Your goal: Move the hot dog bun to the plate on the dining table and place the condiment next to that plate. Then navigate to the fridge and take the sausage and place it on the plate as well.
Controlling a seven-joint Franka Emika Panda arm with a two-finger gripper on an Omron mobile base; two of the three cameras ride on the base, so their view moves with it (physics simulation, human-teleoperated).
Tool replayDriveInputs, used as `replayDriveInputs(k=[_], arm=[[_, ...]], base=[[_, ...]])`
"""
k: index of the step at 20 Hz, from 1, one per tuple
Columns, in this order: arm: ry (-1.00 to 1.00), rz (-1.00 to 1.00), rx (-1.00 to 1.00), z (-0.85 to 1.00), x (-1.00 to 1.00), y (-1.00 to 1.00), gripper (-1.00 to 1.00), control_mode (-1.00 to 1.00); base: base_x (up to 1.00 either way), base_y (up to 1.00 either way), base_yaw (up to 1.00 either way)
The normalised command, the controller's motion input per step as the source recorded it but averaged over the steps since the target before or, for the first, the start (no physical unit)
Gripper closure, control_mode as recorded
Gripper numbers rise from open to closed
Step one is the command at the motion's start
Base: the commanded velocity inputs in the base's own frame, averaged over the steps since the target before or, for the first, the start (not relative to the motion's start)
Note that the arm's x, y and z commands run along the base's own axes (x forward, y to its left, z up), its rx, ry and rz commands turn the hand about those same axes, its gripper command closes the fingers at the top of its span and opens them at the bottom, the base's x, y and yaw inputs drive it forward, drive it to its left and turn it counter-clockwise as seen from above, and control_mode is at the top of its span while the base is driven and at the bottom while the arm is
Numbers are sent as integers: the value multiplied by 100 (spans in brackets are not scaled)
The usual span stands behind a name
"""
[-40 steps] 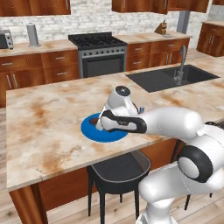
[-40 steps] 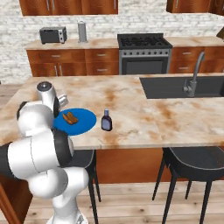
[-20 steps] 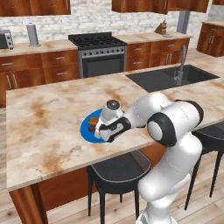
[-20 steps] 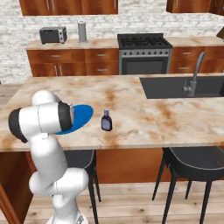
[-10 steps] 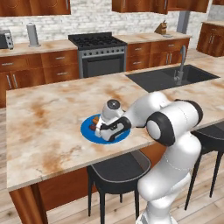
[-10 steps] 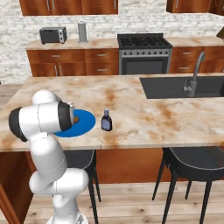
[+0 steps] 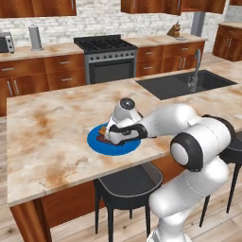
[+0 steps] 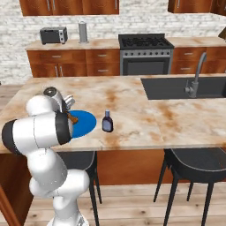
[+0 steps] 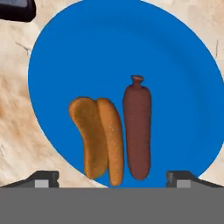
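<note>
Hand view: sausage (image 9: 137, 128) lying beside bun (image 9: 99, 139) on plate (image 9: 175, 74), gripper (image 9: 112, 178) spread wide and empty above; likely light, firm, roll-prone, best pinched mid-length.

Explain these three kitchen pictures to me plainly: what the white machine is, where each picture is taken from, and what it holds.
The white machine is a robot arm on a base that can drive. Two pictures come from cameras on that base, behind the arm to left and right. The third looks down from the hand itself. The pincer hangs open over the blue plate on the dining table, holding nothing. The hot dog bun and the sausage lie side by side on the plate. The condiment stands beside it.
</note>
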Motion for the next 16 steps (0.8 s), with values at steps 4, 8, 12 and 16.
replayDriveInputs(k=[4,8,12,16], arm=[[0,-3,0,95,-44,-9,-100,-100],[0,-6,3,80,-55,-13,-100,-100],[0,-9,9,67,-59,-16,-100,-100],[1,-11,11,57,-70,-24,-100,-100]], base=[[0,0,0],[0,0,0],[0,0,0],[0,0,0]])
